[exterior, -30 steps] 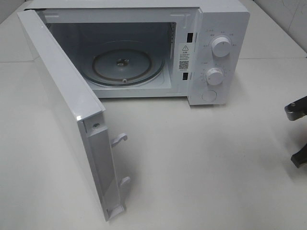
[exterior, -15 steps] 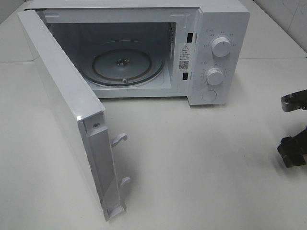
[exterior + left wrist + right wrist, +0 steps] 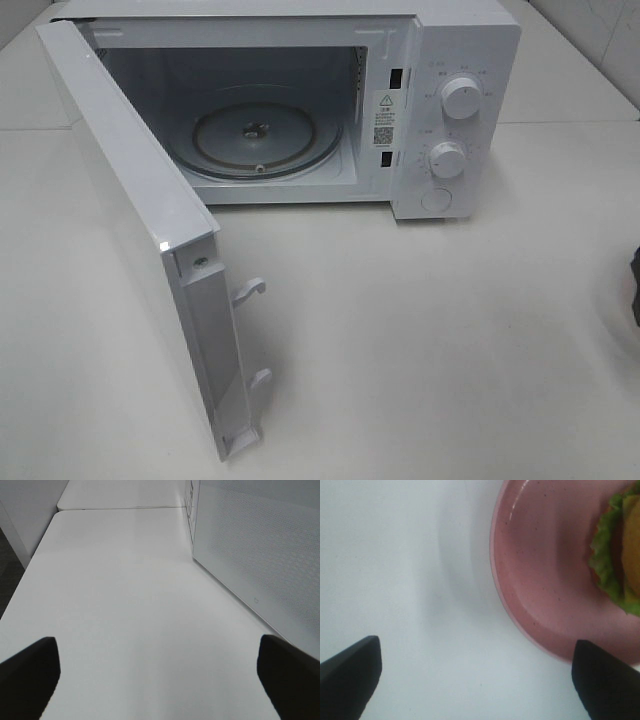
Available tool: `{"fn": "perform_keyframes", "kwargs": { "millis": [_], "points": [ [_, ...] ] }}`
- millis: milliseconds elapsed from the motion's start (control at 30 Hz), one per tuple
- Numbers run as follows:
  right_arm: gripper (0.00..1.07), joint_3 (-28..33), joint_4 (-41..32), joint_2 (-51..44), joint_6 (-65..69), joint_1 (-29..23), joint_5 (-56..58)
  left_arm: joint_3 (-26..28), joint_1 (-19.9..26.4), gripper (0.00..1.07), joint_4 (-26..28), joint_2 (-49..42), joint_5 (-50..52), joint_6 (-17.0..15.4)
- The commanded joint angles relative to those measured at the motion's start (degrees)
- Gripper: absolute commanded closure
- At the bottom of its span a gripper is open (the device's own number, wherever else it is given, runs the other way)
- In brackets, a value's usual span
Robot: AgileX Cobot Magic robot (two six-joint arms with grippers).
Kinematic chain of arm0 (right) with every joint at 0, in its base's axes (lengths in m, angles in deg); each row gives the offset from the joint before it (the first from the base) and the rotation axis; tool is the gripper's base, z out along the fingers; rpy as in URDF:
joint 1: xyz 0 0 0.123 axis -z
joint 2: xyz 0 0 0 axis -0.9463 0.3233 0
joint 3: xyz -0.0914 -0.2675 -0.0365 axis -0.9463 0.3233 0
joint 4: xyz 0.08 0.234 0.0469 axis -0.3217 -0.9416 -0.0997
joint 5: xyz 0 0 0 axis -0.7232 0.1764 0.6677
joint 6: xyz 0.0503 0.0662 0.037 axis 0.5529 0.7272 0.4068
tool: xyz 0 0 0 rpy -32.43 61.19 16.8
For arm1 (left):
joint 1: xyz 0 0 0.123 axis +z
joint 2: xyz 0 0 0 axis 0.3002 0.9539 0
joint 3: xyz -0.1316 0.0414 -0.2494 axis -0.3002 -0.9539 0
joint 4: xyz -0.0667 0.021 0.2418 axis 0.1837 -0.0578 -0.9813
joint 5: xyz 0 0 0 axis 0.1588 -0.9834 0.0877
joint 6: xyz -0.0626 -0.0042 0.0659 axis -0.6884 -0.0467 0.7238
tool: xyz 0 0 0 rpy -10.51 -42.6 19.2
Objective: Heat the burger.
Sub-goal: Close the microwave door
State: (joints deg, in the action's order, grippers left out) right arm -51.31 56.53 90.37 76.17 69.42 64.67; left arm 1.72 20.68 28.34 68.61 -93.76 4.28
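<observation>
The right gripper point(image 3: 475, 680) is hovering with jaws spread wide, gripping nothing. Just beyond, at two o'clock, the burger point(image 3: 620, 550) is sitting on the pink plate point(image 3: 540, 580). The left gripper point(image 3: 159, 680) is gaping over the table point(image 3: 125, 605).

White microwave point(image 3: 440, 110) w/ white door point(image 3: 130, 220) is sitting on a white table point(image 3: 450, 350). Door's outer face is showing a fine dotted mesh. Pink speckled plate point(image 3: 545, 580) is carrying the burger point(image 3: 620, 550), showing green lettuce & yellow-tan bun.
</observation>
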Motion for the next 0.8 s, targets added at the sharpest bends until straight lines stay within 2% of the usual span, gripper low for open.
{"fn": "perform_keyframes", "kwargs": {
  "millis": [33, 67, 267, 333, 367, 433, 500, 533, 567, 633, 733, 800],
  "points": [
    [0.13, -0.2, -4.4, -7.1, -2.3, 0.2, 8.8, -0.1, 0.1, 0.04, 0.5, -1.0, 0.4, -0.2],
    [0.14, -0.2, -6.3, -10.7, -4.7, 0.2, 12.9, -0.1, 0.1, 0.04, 0.5, -1.0, 0.4, -0.2],
    [0.18, -0.1, -9.4, -18.5, -8.0, 0.2, 18.8, -0.1, 0.1, 0.04, 0.5, -1.0, 0.4, -0.2],
    [0.25, -0.1, -9.7, -27.3, -8.4, 0.2, 19.4, -0.1, 0.1, 0.04, 0.5, -1.0, 0.4, -0.2],
    [0.25, -0.1, -9.7, -27.3, -8.4, 0.2, 19.4, -0.1, 0.1, 0.04, 0.5, -1.0, 0.4, -0.2],
    [0.31, -0.1, -9.7, -34.7, -8.7, 0.2, 19.5, -0.1, 0.1, 0.04, 0.5, -1.0, 0.4, -0.2],
    [0.33, -0.1, -9.7, -36.8, -9.0, 0.2, 19.5, -0.1, 0.1, 0.04, 0.5, -1.0, 0.4, -0.2],
    [0.33, -0.1, -9.6, -41.8, -10.4, 0.2, 19.4, -0.1, 0.1, 0.04, 0.5, -1.0, 0.4, -0.2],
    [0.33, -0.1, -9.6, -41.8, -10.4, 0.2, 19.4, -0.1, 0.1, 0.04, 0.5, -1.0, 0.4, -0.2],
    [0.33, 0.5, -9.1, -47.8, -11.0, 0.2, 18.9, -0.1, 0.1, 0.04, 0.5, -1.0, 0.4, -0.2],
    [0.32, 1.3, -9.2, -49.8, -10.9, 0.2, 18.6, -0.1, 0.1, 0.04, 0.5, -1.0, 0.4, -0.2],
    [0.31, 5.3, -10.4, -57.2, -10.9, 0.2, 18.6, -0.1, 0.1, 0.04, 0.5, -1.0, 0.4, -0.2]
  ]
}}
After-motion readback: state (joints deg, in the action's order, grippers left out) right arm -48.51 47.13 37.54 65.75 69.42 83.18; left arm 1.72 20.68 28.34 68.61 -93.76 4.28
